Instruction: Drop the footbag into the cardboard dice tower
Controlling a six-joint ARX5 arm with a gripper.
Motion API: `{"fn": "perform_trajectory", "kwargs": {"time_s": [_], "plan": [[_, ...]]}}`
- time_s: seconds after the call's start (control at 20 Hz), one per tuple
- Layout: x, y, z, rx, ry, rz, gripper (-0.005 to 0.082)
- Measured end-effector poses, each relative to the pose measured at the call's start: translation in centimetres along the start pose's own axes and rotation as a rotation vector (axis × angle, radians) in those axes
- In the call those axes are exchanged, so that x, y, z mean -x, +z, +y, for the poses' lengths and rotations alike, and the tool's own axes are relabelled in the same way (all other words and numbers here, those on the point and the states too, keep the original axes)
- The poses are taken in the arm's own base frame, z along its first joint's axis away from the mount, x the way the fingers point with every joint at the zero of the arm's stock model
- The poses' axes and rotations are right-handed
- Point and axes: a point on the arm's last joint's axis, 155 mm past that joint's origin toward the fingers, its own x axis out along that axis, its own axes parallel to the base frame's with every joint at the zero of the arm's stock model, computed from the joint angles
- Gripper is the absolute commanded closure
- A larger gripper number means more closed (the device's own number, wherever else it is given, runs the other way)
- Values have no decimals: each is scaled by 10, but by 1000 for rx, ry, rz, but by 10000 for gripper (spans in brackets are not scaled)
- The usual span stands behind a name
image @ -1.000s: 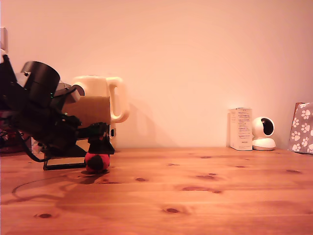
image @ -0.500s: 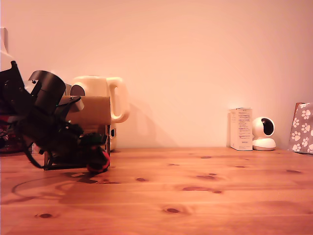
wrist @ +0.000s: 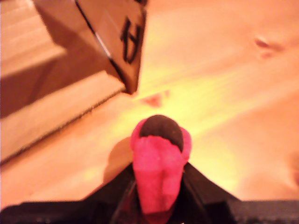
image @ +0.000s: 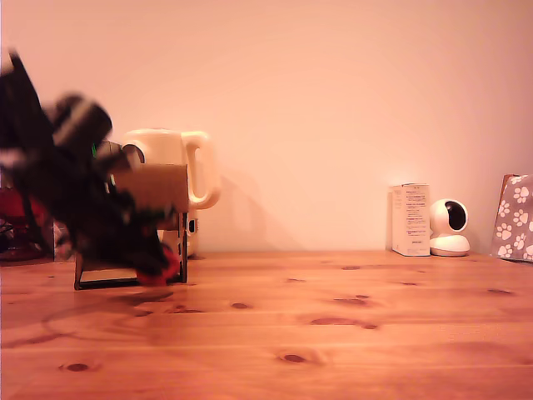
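Observation:
The red and black footbag [wrist: 160, 161] is squeezed between my black fingers [wrist: 198, 184] in the wrist view, so my gripper [wrist: 159, 191] is shut on it. In the exterior view the arm is blurred with motion at the left, and the footbag [image: 166, 267] shows as a red smear just above the table, in front of the tower's lower front. The cardboard dice tower [image: 154, 187] is a brown box behind the arm, partly hidden by it. Its corner with a black letter [wrist: 126, 42] is at the upper left of the wrist view beyond the footbag.
A cream jug [image: 179, 162] stands behind the tower. At the exterior view's right are a white carton [image: 410, 219], a small white camera [image: 450, 227] and a paw-print box [image: 515, 218]. The wooden table [image: 333, 333] stretches across the front.
The gripper closed on the footbag resting on the table and has lifted it slightly. The arm is now moving fast and blurred, shifted a little to the exterior view's left.

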Motion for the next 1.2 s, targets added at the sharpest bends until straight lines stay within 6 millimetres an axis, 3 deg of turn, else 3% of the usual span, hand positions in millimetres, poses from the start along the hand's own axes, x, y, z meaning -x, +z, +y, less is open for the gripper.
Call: {"fn": "perform_trajectory", "kwargs": {"time_s": [0.25,0.5,0.65,0.75,1.05,1.2], "plan": [[60,39,-17,-14,-4,-64,642],[99,74,-27,-41,-5,-177,642],[121,106,-28,-71,26,-301,642],[130,125,-27,-98,47,-380,642],[146,156,-18,-150,110,-514,639],[136,168,-3,-138,133,-509,639]]}}
